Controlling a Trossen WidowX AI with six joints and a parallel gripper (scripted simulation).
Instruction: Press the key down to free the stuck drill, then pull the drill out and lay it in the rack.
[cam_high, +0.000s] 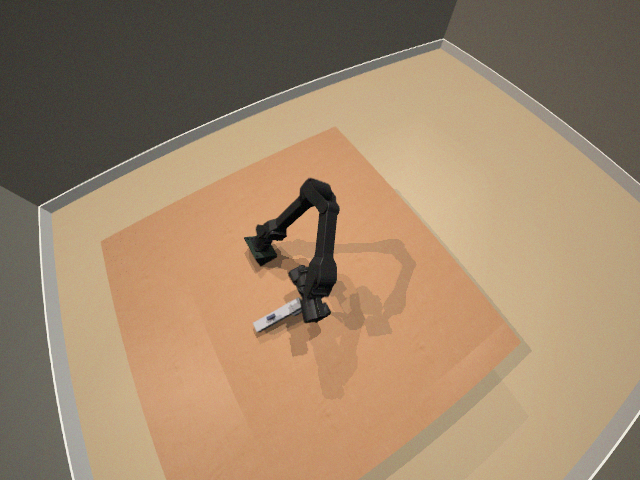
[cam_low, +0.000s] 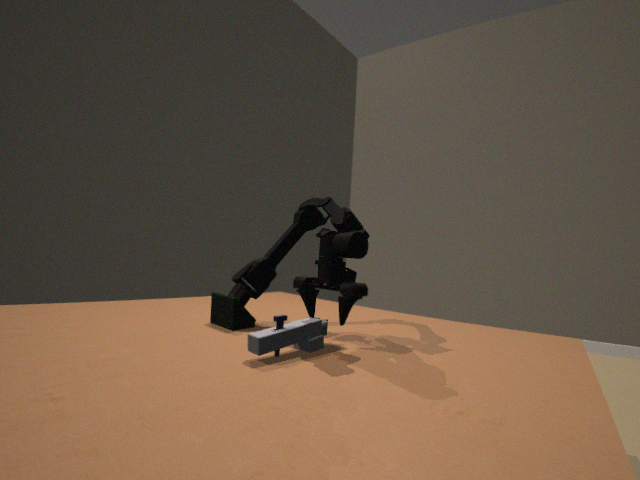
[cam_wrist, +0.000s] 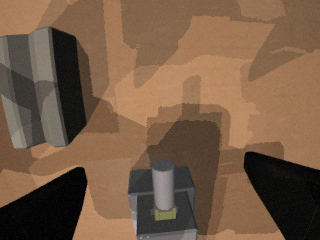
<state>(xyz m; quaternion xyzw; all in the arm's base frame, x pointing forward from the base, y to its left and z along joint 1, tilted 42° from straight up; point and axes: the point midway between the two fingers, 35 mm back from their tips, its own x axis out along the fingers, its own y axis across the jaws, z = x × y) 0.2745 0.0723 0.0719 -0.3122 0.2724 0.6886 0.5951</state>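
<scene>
The light grey block (cam_high: 283, 313) (cam_low: 273, 338) (cam_wrist: 167, 234) holds the drill. The dark blue key (cam_high: 270, 316) (cam_low: 280, 318) stands up from its top, and its lower end shows beneath the block in the exterior view. The drill (cam_wrist: 163, 185) is a grey cylinder sticking out of the block's end, with a yellow patch at its base. My gripper (cam_low: 326, 320) (cam_wrist: 167, 168) is open and empty above that end, with its fingertips either side of the drill in the wrist view. The grooved grey rack (cam_wrist: 41, 90) is at the wrist view's upper left; the arm hides it in the top view.
The arm's dark green base (cam_high: 262, 253) (cam_low: 225, 311) stands on the orange table top (cam_high: 180, 268) (cam_low: 155, 413), behind the block in the exterior view. Arm shadows cross the surface around the block and rack.
</scene>
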